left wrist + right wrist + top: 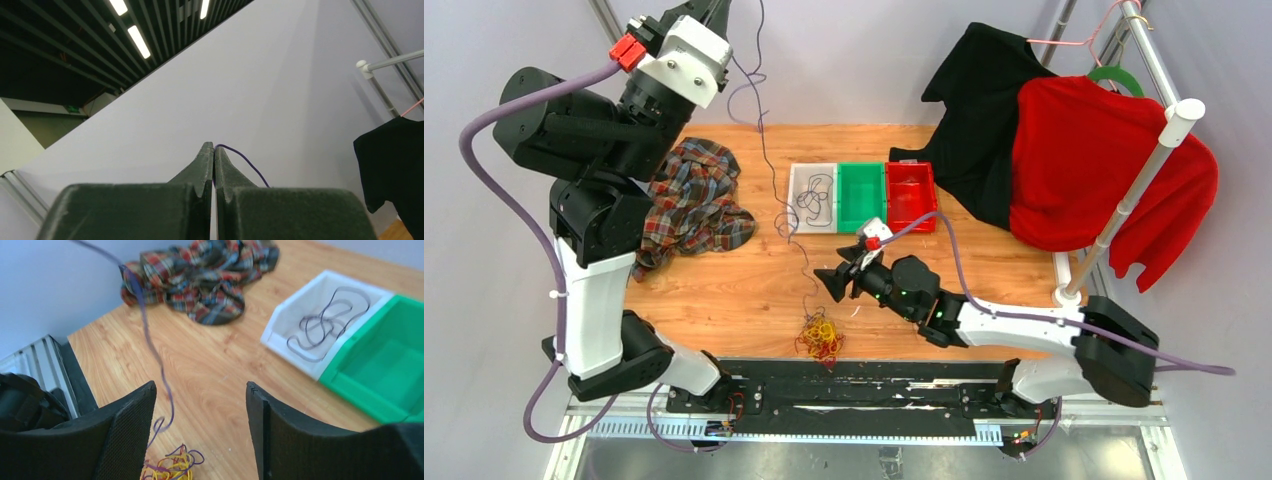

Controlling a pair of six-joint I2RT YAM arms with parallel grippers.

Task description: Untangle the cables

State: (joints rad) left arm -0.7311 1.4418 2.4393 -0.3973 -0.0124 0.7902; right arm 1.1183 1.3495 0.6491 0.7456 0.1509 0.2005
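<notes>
Pale walls close in a wooden table (724, 290), with a plaid cloth (692, 205) at its left and a white bin (814, 167) at upper centre, where one dark cable (816, 198) already lies coiled. High in the upper left of the overhead view, the left gripper (712, 10) has its jaws pressed tight on a purple cable (764, 150). That strand drops down the middle of the frame into the tangle (820, 337) of yellow, red and purple wires at lower centre, close to the table's near edge. The right gripper (836, 282) hovers just above and right of the tangle, jaws spread wide and holding nothing. In its wrist view the purple cable runs close past its left finger.

Nothing pins the tangle, so more pull from above would likely hoist the whole lump or cinch its knots rather than free the strand. So thin a cable may also slip out of the pinch. If the right gripper closed where it hangs, it might catch the hanging strand instead of the lump, and a sideways drag could carry the tangle over the near edge
</notes>
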